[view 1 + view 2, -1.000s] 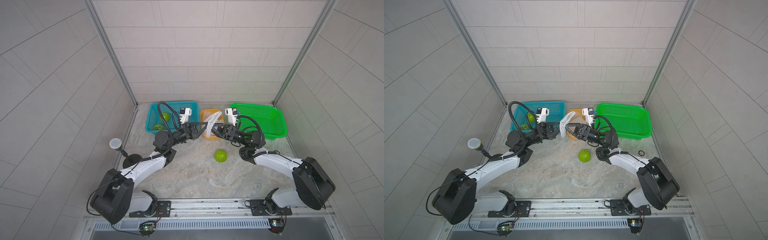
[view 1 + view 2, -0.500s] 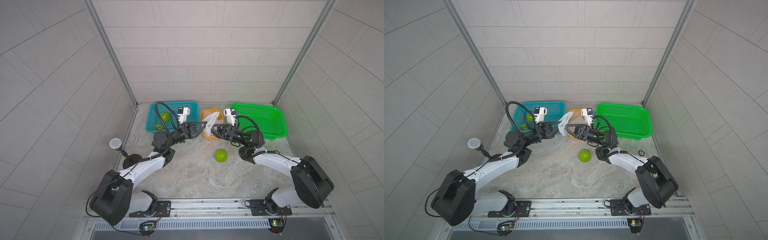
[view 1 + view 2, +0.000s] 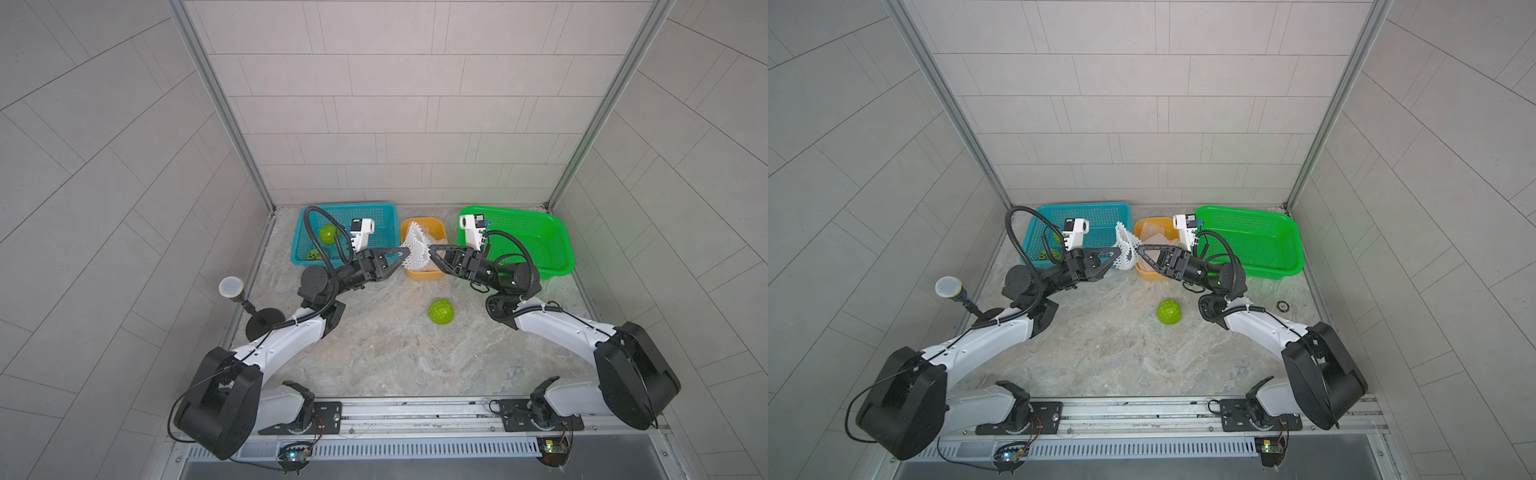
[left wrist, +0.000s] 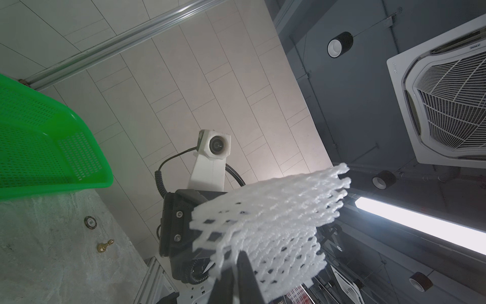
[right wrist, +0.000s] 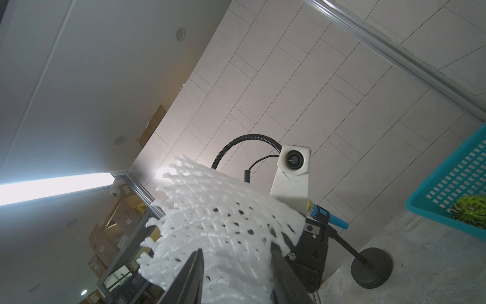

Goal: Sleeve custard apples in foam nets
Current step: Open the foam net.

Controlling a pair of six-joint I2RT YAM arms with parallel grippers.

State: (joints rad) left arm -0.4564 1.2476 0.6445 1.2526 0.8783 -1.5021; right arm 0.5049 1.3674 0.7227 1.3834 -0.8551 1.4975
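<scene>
Left fingers clench the foam net aloft near the bench's far edge; right fingers straddle it unclamped, likely to stretch it open. 1 custard apple lies mid-bench.

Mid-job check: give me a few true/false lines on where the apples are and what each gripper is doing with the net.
1. Two apples sit in the teal basket. True.
2. The third apple is inside a net. False: it lies bare on the table, between the arms.
3. The left gripper pinches a net. True.
4. The right gripper is clamped shut on that net. False: its jaws stand apart, with the net between them.
</scene>
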